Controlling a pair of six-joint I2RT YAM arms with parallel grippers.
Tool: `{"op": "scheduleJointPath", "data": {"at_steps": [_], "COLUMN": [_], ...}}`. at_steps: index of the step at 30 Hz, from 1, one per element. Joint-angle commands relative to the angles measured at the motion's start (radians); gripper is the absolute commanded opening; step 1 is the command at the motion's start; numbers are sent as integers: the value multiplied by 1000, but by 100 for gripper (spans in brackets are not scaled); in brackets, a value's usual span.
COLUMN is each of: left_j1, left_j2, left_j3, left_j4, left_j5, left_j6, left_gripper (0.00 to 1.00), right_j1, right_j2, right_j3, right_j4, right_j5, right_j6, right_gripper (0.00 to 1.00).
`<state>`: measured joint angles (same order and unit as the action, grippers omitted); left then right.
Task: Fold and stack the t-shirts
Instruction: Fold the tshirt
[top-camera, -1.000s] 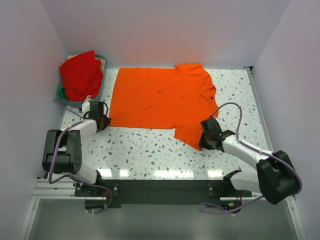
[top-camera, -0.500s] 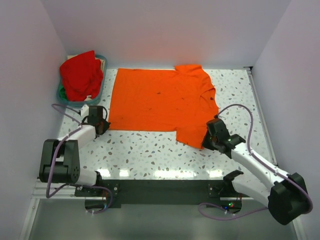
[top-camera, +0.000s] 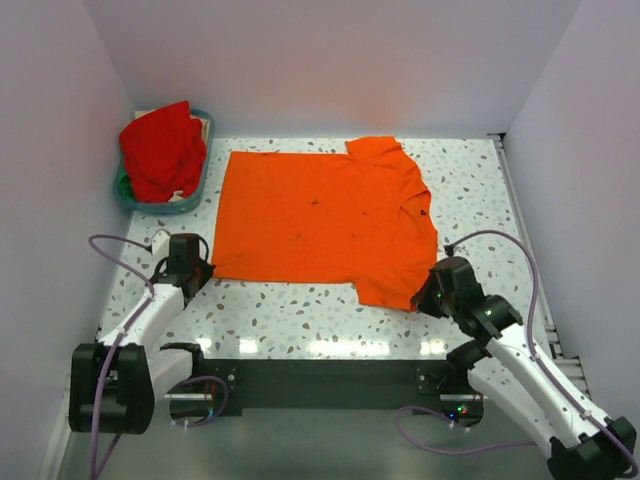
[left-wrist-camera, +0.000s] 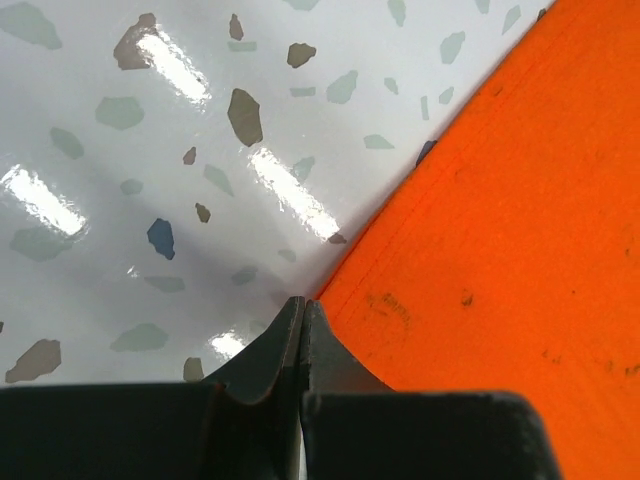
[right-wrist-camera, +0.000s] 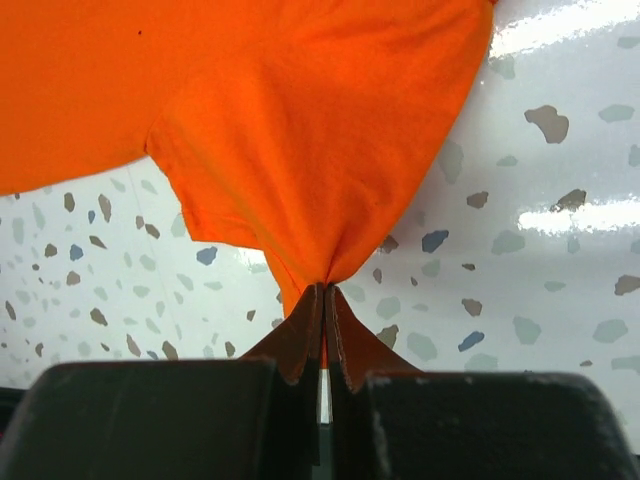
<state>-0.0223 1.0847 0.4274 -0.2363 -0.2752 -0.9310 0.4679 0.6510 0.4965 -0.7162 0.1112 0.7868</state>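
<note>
Nearest us, the right end effector (right-wrist-camera: 325, 290) is clamped on the sleeve tip of the orange t-shirt (top-camera: 320, 215), the cloth bunching into its closed tips. The left end effector (left-wrist-camera: 302, 305) is pressed together at the hem corner, apparently pinching it. Holding both near corners, we judge, lets us tension and fold the shirt, which lies flat mid-worktop (top-camera: 300, 315). Farthest, the red t-shirt (top-camera: 160, 150) sits heaped in the basket (top-camera: 150, 207) at the far left.
</note>
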Motion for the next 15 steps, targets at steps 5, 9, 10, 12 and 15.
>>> {"op": "scheduleJointPath", "data": {"at_steps": [5,9,10,12,15], "left_j1": [-4,-4,-4,-4,-4], "left_j2": [-33,101,124,188,263], "left_j3": [46,177,197,256,332], "left_j4": [3,5,5,11,17], "left_j5": [-2,11,13,13,14], "left_j6": [21,47,53,58,69], "left_gripper": [0,0,0,0,0], "right_j1": [5,6,5,5,2], "right_j2": [71,246,316,376,508], "right_j3": [94,220,246,330,428], "right_j4": [-23,20,33,43,72], "right_j5": [25,73,90,129,156], "right_j6": [-30,-112,-126,-159,-199], "right_gripper": [0,0,0,0,0]}}
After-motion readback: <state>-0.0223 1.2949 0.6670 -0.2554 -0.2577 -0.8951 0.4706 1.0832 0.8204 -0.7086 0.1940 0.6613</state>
